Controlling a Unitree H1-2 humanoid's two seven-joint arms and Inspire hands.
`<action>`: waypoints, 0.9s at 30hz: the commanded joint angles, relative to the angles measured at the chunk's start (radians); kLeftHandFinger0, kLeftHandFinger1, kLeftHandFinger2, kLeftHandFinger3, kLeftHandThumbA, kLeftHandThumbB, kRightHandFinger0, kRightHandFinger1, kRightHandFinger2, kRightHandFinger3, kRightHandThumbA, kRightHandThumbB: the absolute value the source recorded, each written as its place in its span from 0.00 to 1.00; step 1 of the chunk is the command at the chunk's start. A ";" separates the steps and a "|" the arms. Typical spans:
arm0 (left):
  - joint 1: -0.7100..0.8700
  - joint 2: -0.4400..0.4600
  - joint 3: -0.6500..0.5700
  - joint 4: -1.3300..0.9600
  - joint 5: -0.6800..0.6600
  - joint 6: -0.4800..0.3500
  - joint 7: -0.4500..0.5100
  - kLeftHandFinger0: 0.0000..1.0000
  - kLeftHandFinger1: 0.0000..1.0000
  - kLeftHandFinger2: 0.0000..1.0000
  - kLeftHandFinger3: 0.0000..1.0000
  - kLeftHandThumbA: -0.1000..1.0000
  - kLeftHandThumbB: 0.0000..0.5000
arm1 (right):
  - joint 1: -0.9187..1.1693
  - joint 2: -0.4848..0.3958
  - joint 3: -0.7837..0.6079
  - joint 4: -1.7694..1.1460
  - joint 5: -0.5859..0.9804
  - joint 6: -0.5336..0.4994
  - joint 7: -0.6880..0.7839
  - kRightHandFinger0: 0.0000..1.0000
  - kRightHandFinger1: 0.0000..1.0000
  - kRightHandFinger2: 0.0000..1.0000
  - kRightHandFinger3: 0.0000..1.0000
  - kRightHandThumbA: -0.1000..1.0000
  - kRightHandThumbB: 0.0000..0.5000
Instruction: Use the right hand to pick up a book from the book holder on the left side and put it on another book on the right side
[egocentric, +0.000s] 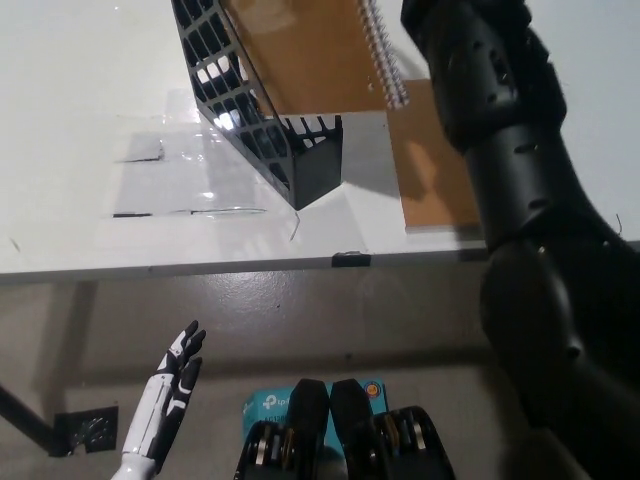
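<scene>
The right hand itself is out of frame, so its grip cannot be told; the book (320, 55) is seen tilted above the holder (262, 110), spiral edge toward the second book (440, 175) flat on the surface (90, 200) rightward; the left hand (165, 400) hangs low, fingers apart.

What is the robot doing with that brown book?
The robot's black right arm reaches over the white table. A brown spiral notebook is up out of the black mesh book holder, tilted above it. The hand on that arm is out of view past the top of the picture, so the grip cannot be seen. Another brown notebook lies flat on the table to the right. The white left hand hangs open below the table edge.
</scene>
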 joint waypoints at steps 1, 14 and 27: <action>-0.017 0.007 -0.003 -0.026 -0.004 -0.036 0.011 0.96 1.00 1.00 1.00 1.00 0.41 | -0.194 -0.050 -0.050 -0.100 0.108 0.030 -0.016 0.00 0.29 0.71 1.00 0.00 0.17; -0.008 0.009 0.002 -0.016 -0.007 -0.040 0.015 0.94 1.00 1.00 1.00 0.99 0.36 | -0.120 -0.214 -0.154 -0.144 0.190 0.187 -0.009 0.00 0.16 0.66 1.00 0.00 0.10; 0.002 0.007 0.001 0.004 -0.010 -0.056 0.014 0.94 1.00 1.00 1.00 1.00 0.36 | -0.027 -0.359 -0.113 -0.014 0.156 0.201 0.059 0.00 0.20 0.59 1.00 0.00 0.18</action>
